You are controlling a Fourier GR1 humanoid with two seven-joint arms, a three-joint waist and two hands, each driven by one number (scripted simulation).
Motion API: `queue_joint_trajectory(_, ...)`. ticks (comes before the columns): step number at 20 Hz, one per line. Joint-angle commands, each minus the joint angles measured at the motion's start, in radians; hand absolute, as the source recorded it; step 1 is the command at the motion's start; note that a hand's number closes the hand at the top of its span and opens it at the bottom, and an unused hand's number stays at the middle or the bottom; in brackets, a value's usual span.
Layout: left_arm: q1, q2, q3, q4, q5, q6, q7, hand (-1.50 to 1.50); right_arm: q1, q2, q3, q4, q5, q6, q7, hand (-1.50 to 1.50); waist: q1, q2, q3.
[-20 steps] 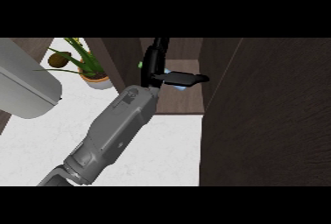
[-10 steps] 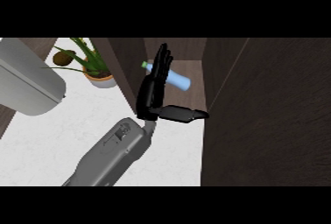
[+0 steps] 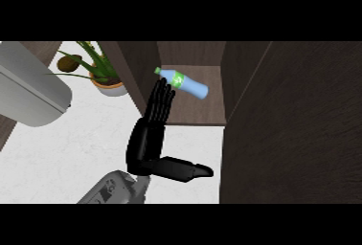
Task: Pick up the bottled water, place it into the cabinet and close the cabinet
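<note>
The water bottle [image 3: 185, 83] lies on its side on the cabinet shelf [image 3: 201, 112], green cap toward the back left, already set down inside. Just beside it, the robot hand [image 3: 150, 143] is spread flat with straight fingers [image 3: 162, 98] and thumb out, holding nothing, likely because the bottle is released. The cabinet door [image 3: 293, 129] stands open at right, not yet closed. A potted plant [image 3: 99, 72] sits on the desk [image 3: 63, 153].

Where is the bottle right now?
In the head view the bottle lies on its side on the cabinet shelf, upper centre, just past the fingertips of the open hand and right of the potted plant.
</note>
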Motion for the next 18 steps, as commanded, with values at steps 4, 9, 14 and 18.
queue_joint_trajectory(4,0.183,0.091,-0.003,-0.172,0.002,-0.01,-0.01,-1.5,0.068,-0.047,0.136,-0.236,0.096,0.063,0.092,1.5,-0.019,0.0,-0.001)
queue_joint_trajectory(9,0.282,0.15,0.009,-0.255,-0.003,-0.034,-0.044,-1.5,0.029,-0.064,0.275,-0.241,0.136,0.04,0.182,1.5,-0.007,0.004,-0.002)
queue_joint_trajectory(14,0.389,0.208,0.02,-0.323,0.009,-0.065,-0.067,-1.5,0.002,-0.064,0.412,-0.247,0.207,0.035,0.228,1.5,-0.01,0.0,-0.003)
queue_joint_trajectory(18,0.471,0.259,0.02,-0.41,-0.008,-0.058,-0.08,-1.5,-0.024,-0.036,0.52,-0.248,0.277,-0.005,0.266,1.5,-0.009,-0.002,-0.003)
